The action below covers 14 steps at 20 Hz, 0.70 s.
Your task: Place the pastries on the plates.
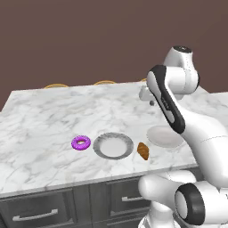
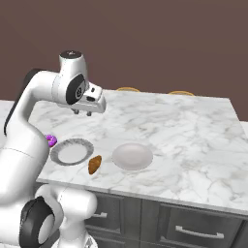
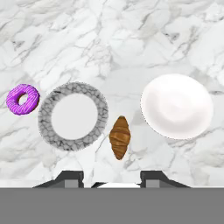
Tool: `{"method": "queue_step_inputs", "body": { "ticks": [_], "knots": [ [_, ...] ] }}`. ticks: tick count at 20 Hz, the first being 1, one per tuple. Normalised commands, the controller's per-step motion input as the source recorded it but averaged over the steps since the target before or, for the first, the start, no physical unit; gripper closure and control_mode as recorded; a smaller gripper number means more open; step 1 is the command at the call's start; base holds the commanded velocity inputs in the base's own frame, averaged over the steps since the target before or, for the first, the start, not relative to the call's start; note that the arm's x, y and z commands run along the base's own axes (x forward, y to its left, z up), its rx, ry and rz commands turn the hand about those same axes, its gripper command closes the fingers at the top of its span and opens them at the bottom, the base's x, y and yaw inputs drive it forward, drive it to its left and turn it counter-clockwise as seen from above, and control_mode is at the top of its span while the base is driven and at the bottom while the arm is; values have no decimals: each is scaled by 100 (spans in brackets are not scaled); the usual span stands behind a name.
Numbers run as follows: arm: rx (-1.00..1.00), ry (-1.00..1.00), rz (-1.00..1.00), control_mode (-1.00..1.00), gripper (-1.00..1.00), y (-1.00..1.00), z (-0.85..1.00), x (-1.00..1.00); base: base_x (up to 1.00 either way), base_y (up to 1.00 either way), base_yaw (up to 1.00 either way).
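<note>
On the marble counter lie a purple-frosted ring donut [image 1: 81, 143] [image 2: 51, 140] [image 3: 22, 99] and a brown croissant [image 1: 143, 151] [image 2: 95, 164] [image 3: 120, 137]. The gray-rimmed plate [image 1: 99, 152] [image 2: 86, 145] [image 3: 46, 127] sits between them, bare. To the croissant's right is the plain white plate [image 1: 164, 136] [image 2: 132, 156] [image 3: 176, 106], also bare. My gripper [image 1: 149, 101] [image 2: 82, 114] [image 3: 111, 177] hangs high above the counter, pointing down over the croissant and plates. Its fingers stand apart with nothing between them, so it is open.
The counter's front edge [image 1: 89, 185] runs just below the croissant, with dark drawers [image 2: 193, 227] underneath. Wooden chair backs [image 1: 105, 82] peek over the far edge. Bare marble stretches behind the plates.
</note>
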Motion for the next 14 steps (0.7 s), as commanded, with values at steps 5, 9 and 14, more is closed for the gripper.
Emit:
{"method": "queue_step_inputs", "body": {
  "ticks": [5,9,14],
  "knots": [
    [1,-4,3,-100,-100,55,-11,-31,0,0,0],
    [0,-1,0,-100,-100,97,-24,-4,0,0,0],
    [0,12,2,-100,-100,70,-19,11,0,0,0]
  ]
}}
